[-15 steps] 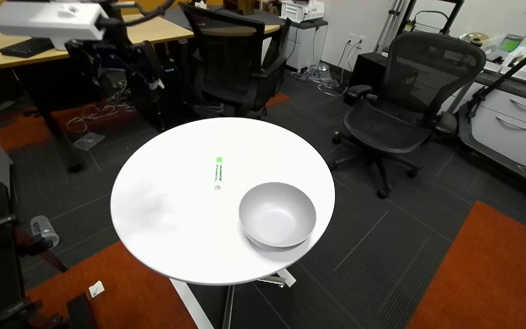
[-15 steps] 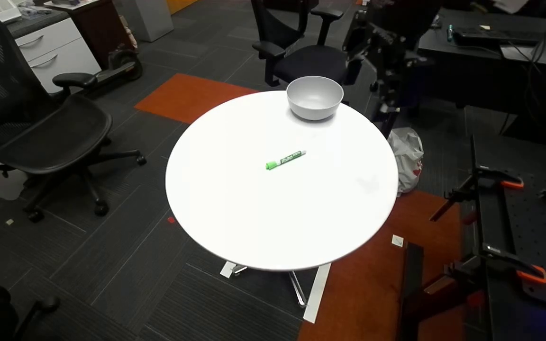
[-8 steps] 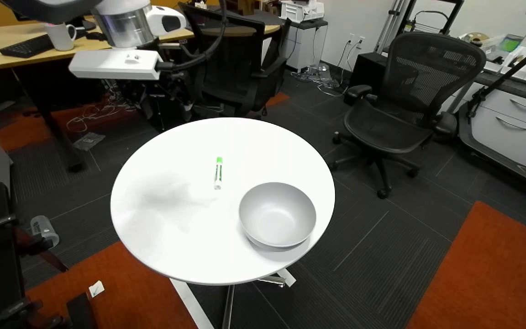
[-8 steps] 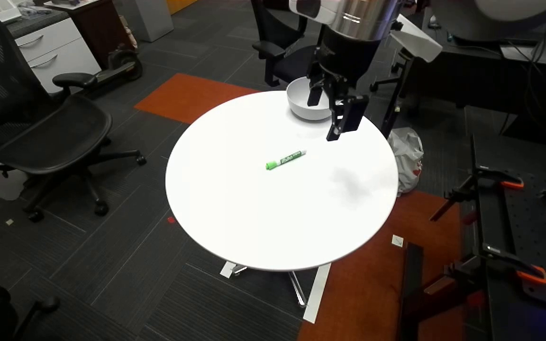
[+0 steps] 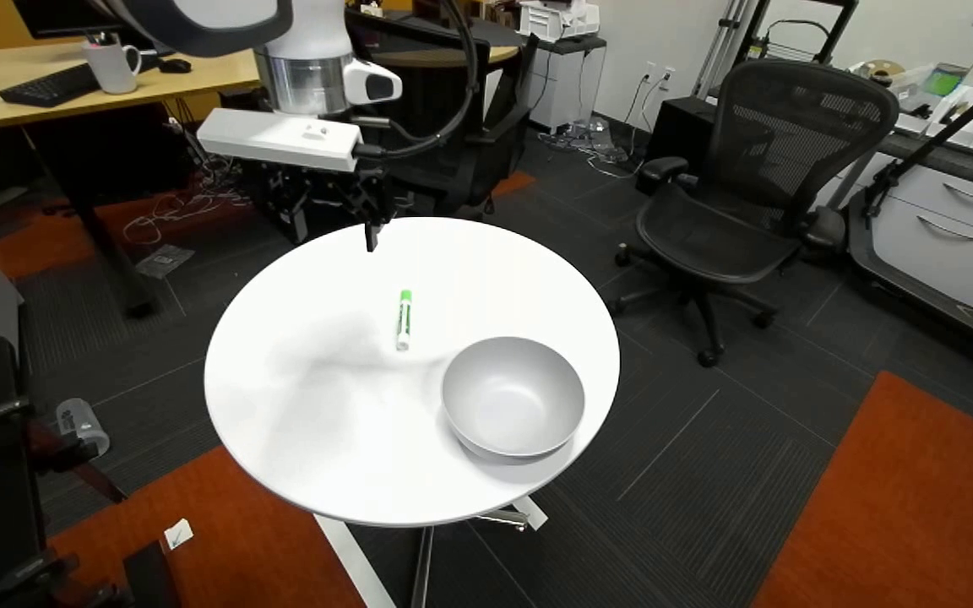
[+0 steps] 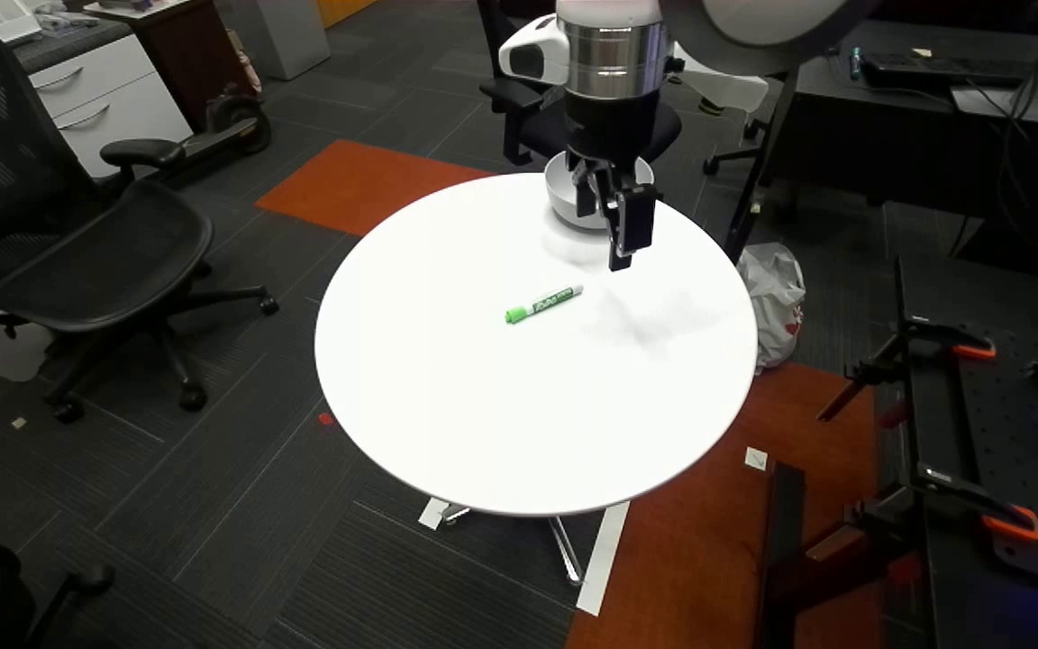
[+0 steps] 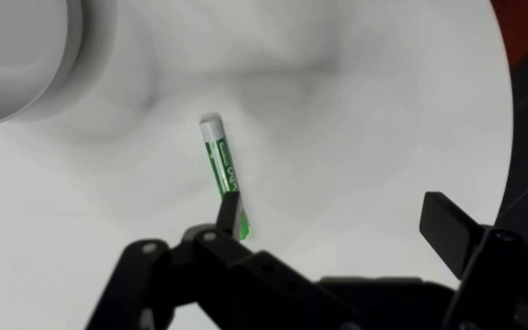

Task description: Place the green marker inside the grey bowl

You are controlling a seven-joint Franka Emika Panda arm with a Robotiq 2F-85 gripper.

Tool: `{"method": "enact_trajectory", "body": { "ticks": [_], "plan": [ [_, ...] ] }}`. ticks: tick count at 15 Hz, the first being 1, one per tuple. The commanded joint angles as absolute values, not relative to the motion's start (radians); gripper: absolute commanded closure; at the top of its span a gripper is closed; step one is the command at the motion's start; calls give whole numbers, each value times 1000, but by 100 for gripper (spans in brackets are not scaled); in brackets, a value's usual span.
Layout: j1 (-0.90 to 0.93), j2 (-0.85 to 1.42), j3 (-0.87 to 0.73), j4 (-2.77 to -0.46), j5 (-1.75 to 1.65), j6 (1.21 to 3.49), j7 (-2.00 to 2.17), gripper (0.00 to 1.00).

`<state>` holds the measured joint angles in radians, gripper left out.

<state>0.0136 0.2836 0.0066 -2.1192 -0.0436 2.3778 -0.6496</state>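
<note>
Since half a second ago the arm (image 5: 307, 86) has swung farther right in an exterior view; it is now left of the top centre, and one jaw shows against the back rim of the white bench (image 5: 360, 473). In an exterior view it has slid left and stands more upright in front of the grey bowl (image 6: 564, 200), hiding part of it. The bowl and the green marker (image 7: 224, 169) lie as before.

In both exterior views the arm comes in from the top edge, jaws pointing down. In the wrist view they are spread wide, one low and just left of centre, one at lower right, with white bench showing between; they have hold of nothing.

The marker lies flat on the bench, apart from the bowl. In the wrist view it is left of centre, white end toward the top, green cap partly covered by a jaw. The bowl (image 5: 513, 397) stands upright at lower right of centre in an exterior view, its smooth inside visible down to the floor. A white mug (image 5: 112, 69) stands on a wooden desk (image 5: 216, 74) in the upper left, small dark items at its rim.
</note>
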Motion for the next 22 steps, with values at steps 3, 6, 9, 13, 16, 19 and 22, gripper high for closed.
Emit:
{"method": "enact_trajectory", "body": {
  "ticks": [3, 6, 9, 13, 16, 19, 22],
  "plan": [
    [-22, 324, 38, -2045, -52, 2212, -689, 0],
    [-24, 345, 40, -2010, -54, 2157, -700, 0],
    [-24, 350, 41, -2007, -55, 2157, -700, 0],
    [-23, 387, 36, -1987, -114, 2186, -753, 0],
    [-29, 436, 32, -1967, -187, 2232, -817, 0],
    [-46, 495, 35, -1944, -231, 2323, -887, 0],
    [-72, 563, 47, -1912, -225, 2436, -969, 0]
  ]
}}
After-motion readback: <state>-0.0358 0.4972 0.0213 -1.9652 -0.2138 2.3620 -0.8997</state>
